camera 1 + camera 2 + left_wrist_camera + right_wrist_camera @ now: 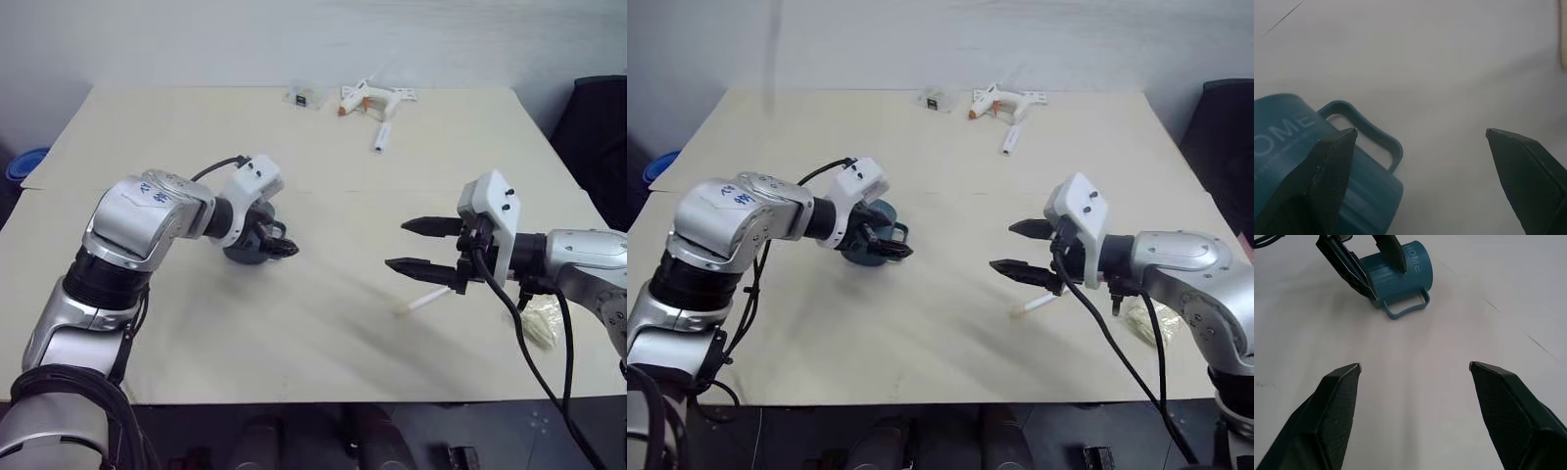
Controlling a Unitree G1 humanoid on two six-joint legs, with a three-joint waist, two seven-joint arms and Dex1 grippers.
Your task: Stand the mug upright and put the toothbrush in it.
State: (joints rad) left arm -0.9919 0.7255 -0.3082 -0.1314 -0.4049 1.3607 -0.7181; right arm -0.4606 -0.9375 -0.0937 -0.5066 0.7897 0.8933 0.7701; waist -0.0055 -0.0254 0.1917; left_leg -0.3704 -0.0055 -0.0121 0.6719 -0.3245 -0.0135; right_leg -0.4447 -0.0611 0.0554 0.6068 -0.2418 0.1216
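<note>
The mug (1396, 274) is seen lying on its side on the pale table (323, 323), left of centre, with its loop handle flat toward the table's right side and the word "HOME" printed near one end. Which end is the mouth cannot be told from these views. The left gripper (279, 240) is placed right at the mug, its two black fingers spread wide; in the right wrist view one finger is seen over the mug's body and the other beside it, though whether either actually touches the mug is not clear. Nothing is clamped between them.

The toothbrush (423, 301) is laid on the table well to the right of the mug, at a slant, partly hidden behind the right gripper (421, 247). The right gripper is held above the table, pointing left toward the mug, its fingers parted and empty.

At the far edge of the table a white glue gun (370, 99) with an orange tip is found, with a short white tube (381, 137) just nearer and a small dark-and-clear item (304, 97) to its left. A crumpled pale wrapper (542, 323) is seen by the right arm near the table's right edge.
</note>
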